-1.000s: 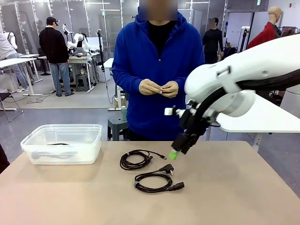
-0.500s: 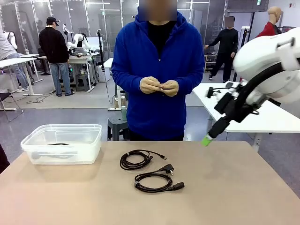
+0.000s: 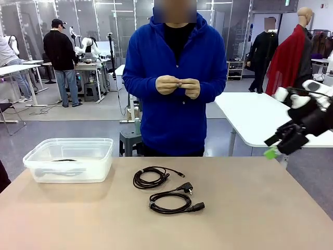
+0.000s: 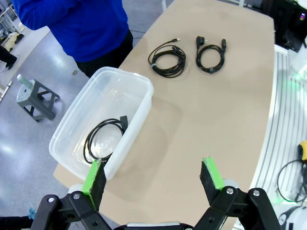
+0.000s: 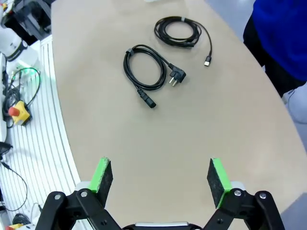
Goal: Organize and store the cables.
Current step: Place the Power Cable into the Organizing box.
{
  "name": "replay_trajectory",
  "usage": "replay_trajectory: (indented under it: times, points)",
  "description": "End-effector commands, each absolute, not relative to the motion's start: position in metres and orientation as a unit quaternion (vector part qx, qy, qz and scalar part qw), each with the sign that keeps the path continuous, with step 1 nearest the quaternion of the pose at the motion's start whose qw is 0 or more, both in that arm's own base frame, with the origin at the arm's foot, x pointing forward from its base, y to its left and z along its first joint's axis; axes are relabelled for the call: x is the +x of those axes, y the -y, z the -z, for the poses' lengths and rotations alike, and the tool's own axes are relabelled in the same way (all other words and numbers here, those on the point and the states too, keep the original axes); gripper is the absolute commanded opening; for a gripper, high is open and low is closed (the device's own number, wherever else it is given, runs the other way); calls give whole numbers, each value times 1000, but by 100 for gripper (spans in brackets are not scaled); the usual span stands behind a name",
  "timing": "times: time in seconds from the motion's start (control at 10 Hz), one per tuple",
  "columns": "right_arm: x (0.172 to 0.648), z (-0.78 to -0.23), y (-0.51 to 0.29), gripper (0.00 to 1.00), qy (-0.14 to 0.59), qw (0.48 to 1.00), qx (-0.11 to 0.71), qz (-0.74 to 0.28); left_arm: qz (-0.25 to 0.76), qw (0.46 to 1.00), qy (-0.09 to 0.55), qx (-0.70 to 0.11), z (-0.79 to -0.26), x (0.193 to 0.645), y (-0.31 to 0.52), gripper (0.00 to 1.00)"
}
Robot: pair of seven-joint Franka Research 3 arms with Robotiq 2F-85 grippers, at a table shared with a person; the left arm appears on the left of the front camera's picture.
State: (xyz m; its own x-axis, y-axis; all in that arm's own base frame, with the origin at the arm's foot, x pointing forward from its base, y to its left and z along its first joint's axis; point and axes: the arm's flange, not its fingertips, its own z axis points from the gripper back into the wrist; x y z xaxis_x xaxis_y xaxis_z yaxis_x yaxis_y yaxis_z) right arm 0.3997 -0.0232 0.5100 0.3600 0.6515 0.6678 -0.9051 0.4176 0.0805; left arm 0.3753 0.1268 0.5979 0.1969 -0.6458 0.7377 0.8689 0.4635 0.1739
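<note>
A thin cable (image 3: 151,178) with a small connector lies coiled near the middle of the tan surface (image 3: 260,208), on the side toward the far edge. Just beside it, toward the near edge, sits a coiled power cord (image 3: 169,202) with a two-pin plug; the two coils do not touch. A third cable (image 4: 103,141) rests wound up inside the clear plastic bin (image 3: 67,143) at the far left corner.

The right claw (image 3: 270,147) hangs in the air off the surface's right edge, near the far corner. Its green pads are spread wide with nothing between them. Its wrist view looks down on bare surface, with the two loose coils beyond.

The left claw (image 4: 152,176) hangs high over the left side of the surface with the bin below it, jaws likewise wide and empty.

A person (image 3: 174,114) in a blue hooded top stands at the far edge, hands (image 3: 177,86) together at chest height.
</note>
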Motion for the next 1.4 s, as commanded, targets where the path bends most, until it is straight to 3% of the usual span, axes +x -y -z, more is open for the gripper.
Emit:
replay_trajectory:
  times: [0.0,0.5,0.8,0.9,1.0,1.3]
  points:
    - [377,-500,57,100,330,762,247,-499,501,760,390,-140,-599,375,-126,100]
    - [344,-484,119,100,354,732,255,-523,546,729,355,-210,-583,397,-45,100]
    - [330,-477,123,100,376,701,257,-549,558,729,295,-263,-560,417,20,100]
    - [327,-475,123,100,379,695,251,-558,559,738,277,-257,-548,429,42,100]
    - [325,-471,123,100,372,694,241,-567,552,744,300,-227,-542,443,62,100]
    - [324,-472,122,100,369,696,238,-568,569,734,266,-256,-522,453,102,100]
